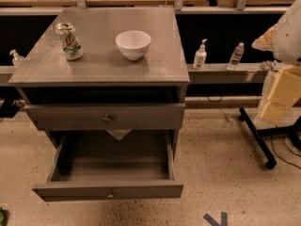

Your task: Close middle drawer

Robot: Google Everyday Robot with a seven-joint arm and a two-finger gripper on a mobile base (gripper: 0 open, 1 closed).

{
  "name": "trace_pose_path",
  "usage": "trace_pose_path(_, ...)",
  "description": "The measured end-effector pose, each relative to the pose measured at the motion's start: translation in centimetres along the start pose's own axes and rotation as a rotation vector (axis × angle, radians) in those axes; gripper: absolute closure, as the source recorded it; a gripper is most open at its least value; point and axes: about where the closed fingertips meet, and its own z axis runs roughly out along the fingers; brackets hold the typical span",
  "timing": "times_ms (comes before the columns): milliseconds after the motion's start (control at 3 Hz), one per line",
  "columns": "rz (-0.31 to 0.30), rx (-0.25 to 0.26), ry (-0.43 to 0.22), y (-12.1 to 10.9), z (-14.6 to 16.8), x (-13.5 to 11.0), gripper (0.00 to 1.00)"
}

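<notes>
Grey middle drawer open toward camera, long axis left-right; gripper far right.

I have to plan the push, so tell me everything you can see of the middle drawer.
The middle drawer is grey, matte and metal-looking: a wide, deep box with a low flat front panel and a tiny round knob at its centre. It stands pulled far out toward the camera, level, below the top drawer. No contents show on its floor. A pale scrap hangs above its back. The gripper is at the right edge of the view, well apart from it.
</notes>
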Motion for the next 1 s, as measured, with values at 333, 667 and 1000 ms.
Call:
trace_pose_path(333, 0.000, 0.000, 0.000, 0.0, 0.0, 0.0, 0.00)
trace_pose_path(667, -0.028, -0.034, -0.053, -0.3, 4.1, -1.9, 0.00)
trace_pose_path(1000, -0.059, -0.119, -0.147, 1.3, 12.5, -5.7, 0.00)
